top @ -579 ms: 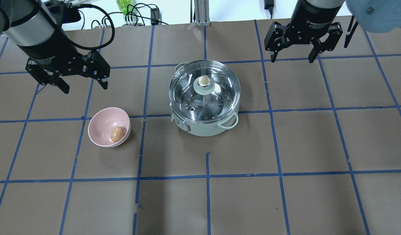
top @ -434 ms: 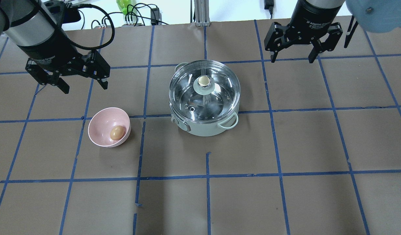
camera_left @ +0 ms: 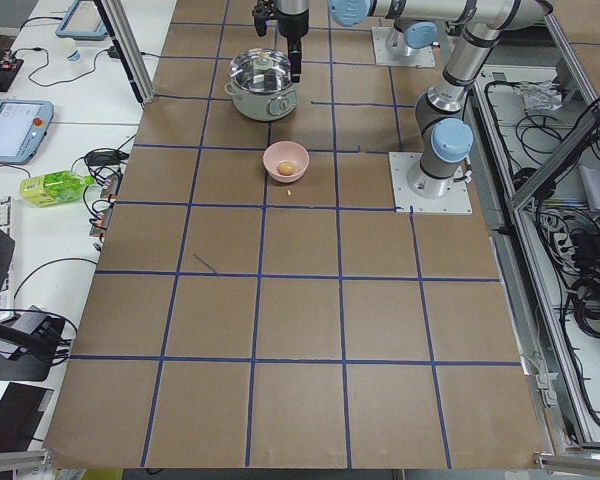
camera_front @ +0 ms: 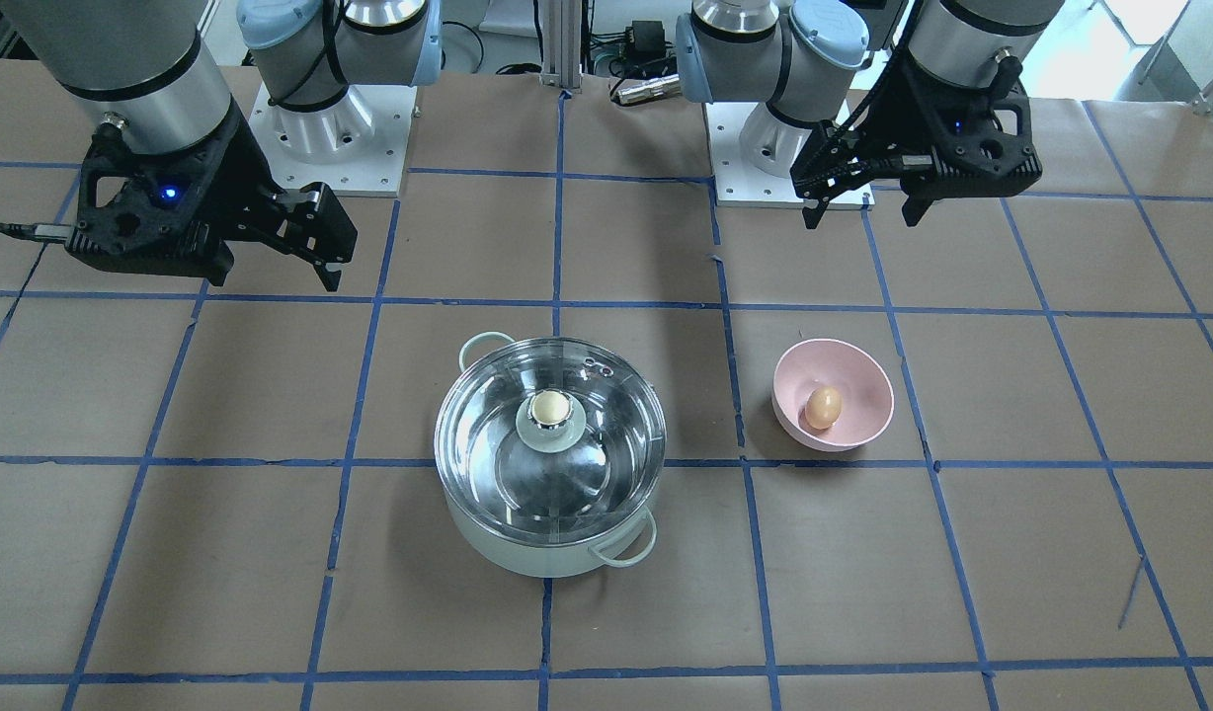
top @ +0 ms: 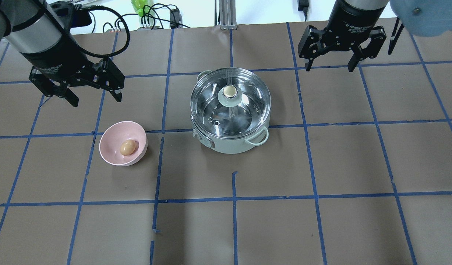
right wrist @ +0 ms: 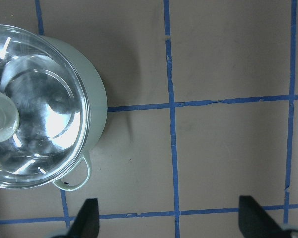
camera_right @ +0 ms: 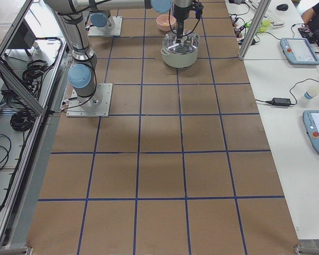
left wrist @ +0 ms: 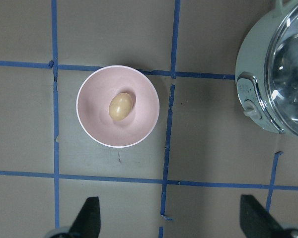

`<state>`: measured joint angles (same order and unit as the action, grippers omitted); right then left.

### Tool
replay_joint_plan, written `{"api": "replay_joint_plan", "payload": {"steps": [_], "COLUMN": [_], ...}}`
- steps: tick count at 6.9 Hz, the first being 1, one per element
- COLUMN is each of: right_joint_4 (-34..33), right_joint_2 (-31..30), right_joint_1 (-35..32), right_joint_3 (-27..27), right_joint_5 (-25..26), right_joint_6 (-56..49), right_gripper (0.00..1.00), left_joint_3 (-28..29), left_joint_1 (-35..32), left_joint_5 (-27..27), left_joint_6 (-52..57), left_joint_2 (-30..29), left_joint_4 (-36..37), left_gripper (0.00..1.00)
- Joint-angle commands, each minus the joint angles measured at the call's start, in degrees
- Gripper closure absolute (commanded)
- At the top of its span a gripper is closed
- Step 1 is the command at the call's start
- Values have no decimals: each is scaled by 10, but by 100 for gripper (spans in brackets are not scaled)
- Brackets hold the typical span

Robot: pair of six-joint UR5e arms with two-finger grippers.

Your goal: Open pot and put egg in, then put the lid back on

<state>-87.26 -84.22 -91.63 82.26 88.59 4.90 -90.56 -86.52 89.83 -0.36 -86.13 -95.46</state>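
Fingers spread wide and empty, the left gripper (top: 95, 96) hovers high over a pink bowl (top: 112, 156) cradling the small tan-brown egg (top: 127, 147). The mint-green pot (top: 229, 145) stands below and between it and the equally agape right gripper (top: 329, 66). Its clear glass lid (top: 211, 106) is seemingly seated flush under glare.

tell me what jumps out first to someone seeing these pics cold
The mint-green pot sits mid-table with its glass lid on, shiny steel showing through. Beside it, on the robot's left, a tan egg lies in a pink bowl. The left gripper and right gripper hang open above the table, one to each side of the pot, touching nothing.
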Motion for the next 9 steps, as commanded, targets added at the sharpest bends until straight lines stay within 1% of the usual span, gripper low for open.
{"api": "replay_joint_plan", "payload": {"steps": [1,2,3,4,5,6,7,8,9], "right_joint_4": [-14,-49,-89,-133,-143,-144,-182,-213,-223], "right_joint_2": [23,41,68,98,121,137,157,169,176], "right_joint_1": [-19,-51,-83,-126,-152,-176,-187,-189,-189], "right_joint_3": [-6,-7,-7,-7,-7,-6,-6,-6,-6], "right_joint_5": [-3,-6,-8,-5,-11,-11,-10,-8,-3], "right_joint_6": [9,61,103,163,176,213,244,245,223], "right_gripper": [0,0,0,0,0,0,0,0,2], "left_joint_3": [-24,-52,-96,-153,-199,-222,-236,-244,-250], "left_joint_1": [5,22,36,36,36,39,51,56,57], "left_joint_5": [7,34,31,30,30,31,30,29,29], "left_joint_6": [23,71,77,84,87,102,122,124,134], "left_joint_2": [9,8,-6,-31,-51,-52,-64,-78,-83], "left_joint_4": [-2,22,81,176,252,281,310,337,352], "left_gripper": [0,2,2,2,2,2,2,2,2]}}
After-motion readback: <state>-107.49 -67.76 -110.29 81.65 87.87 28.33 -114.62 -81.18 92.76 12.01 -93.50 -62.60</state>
